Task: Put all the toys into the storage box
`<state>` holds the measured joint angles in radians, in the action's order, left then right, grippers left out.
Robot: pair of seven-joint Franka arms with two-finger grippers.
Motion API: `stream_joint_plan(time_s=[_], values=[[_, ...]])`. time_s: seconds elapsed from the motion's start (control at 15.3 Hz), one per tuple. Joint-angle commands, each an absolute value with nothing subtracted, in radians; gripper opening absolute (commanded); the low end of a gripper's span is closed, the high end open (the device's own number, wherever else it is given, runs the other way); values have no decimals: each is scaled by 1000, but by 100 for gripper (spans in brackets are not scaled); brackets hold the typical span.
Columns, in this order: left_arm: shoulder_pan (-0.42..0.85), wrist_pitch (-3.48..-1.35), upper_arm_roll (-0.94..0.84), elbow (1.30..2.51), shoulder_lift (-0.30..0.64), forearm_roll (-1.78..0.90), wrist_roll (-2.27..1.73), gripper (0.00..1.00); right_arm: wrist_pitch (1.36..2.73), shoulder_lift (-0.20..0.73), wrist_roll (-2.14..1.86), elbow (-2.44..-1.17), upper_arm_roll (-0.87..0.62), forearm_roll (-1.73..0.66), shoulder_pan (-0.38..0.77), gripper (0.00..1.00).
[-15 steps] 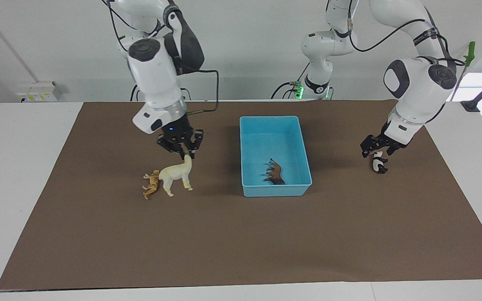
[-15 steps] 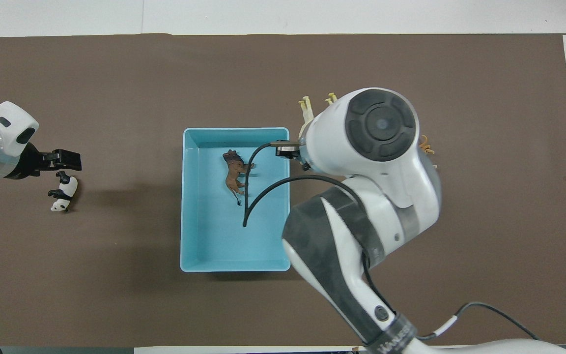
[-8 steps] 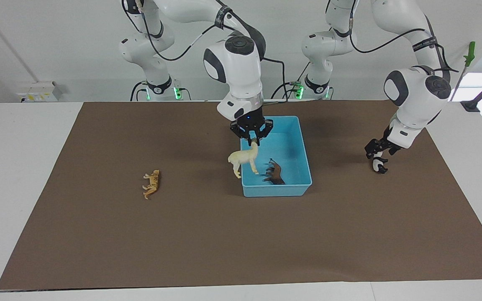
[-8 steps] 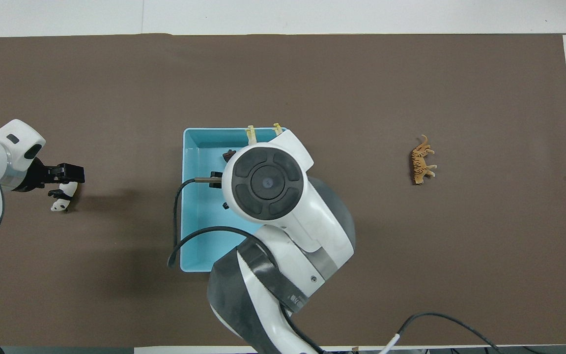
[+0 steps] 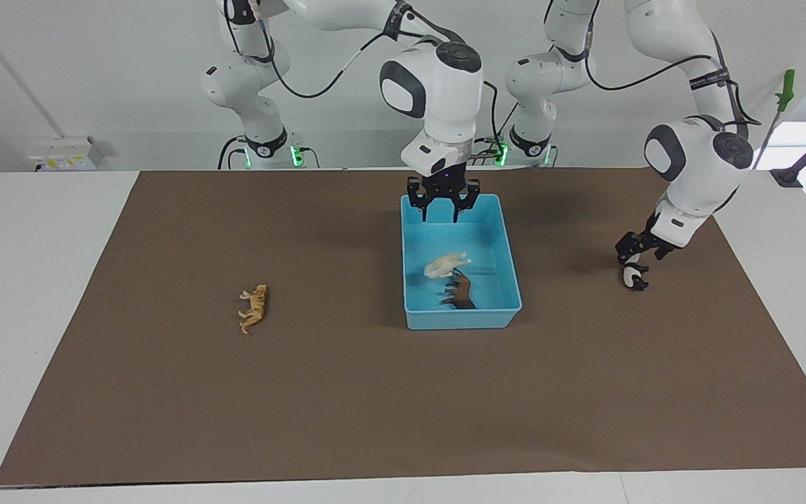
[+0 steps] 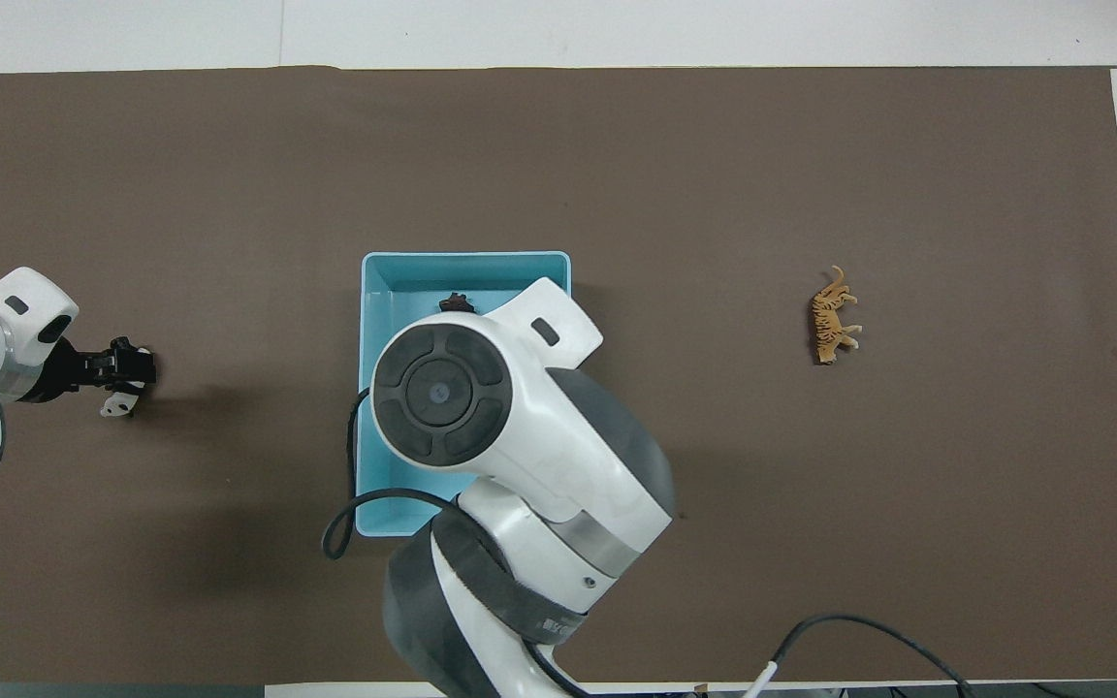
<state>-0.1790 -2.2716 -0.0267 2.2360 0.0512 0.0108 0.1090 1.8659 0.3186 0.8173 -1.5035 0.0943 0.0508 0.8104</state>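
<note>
Right hand [image 5: 443, 208] hangs over the robots' end of the storage box [image 5: 508, 241], fingers spread and nothing between them; the cream-white horse-like figure [image 5: 444, 264] lies on its side on the box floor below, so this drop looks done. Left hand [image 5: 637, 256] sits low at the left arm's end of the desk [image 5: 39, 294], right over the black-and-white panda [image 5: 632, 279]. Its fingers appear spread about the figure, and I cannot tell whether they touch it.

Going from the biggest thing down: the brown mat [image 5: 375, 406] covers most of the desk. The light blue storage box stands in the middle of the mat and holds two toys, the cream-white figure and the dark brown animal [image 5: 460, 291], which lies just beside it toward the box wall farther from the robots. The orange striped tiger [image 5: 254, 309] lies on its side on the mat toward the right arm's end, well apart from the box. The panda is on the mat toward the left arm's end, mostly hidden under the left hand in the overhead view.

By my reading, two toys are in and two are left. The step in hand is the panda pickup: the left hand needs to clench on it, lift clear of the mat, and carry it over the box rim before letting go. The right hand should clear the box first, then go for the tiger, which calls for a low grasp across its body.
</note>
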Motion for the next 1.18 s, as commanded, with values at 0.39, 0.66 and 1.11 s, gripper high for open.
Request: stream_joint_plan(time_s=[0.39, 0.66, 1.11], values=[[-230, -2393, -32, 2355, 31, 25, 201, 100, 1825, 276, 295, -1503, 89, -18, 359, 100], [-229, -2448, -32, 2385, 41, 25, 201, 98, 1954, 226, 55, -1678, 89, -74, 247, 100], [-230, -2454, -32, 2391, 60, 25, 233, 88, 2225, 203, -55, -1934, 92, -74, 201, 100]])
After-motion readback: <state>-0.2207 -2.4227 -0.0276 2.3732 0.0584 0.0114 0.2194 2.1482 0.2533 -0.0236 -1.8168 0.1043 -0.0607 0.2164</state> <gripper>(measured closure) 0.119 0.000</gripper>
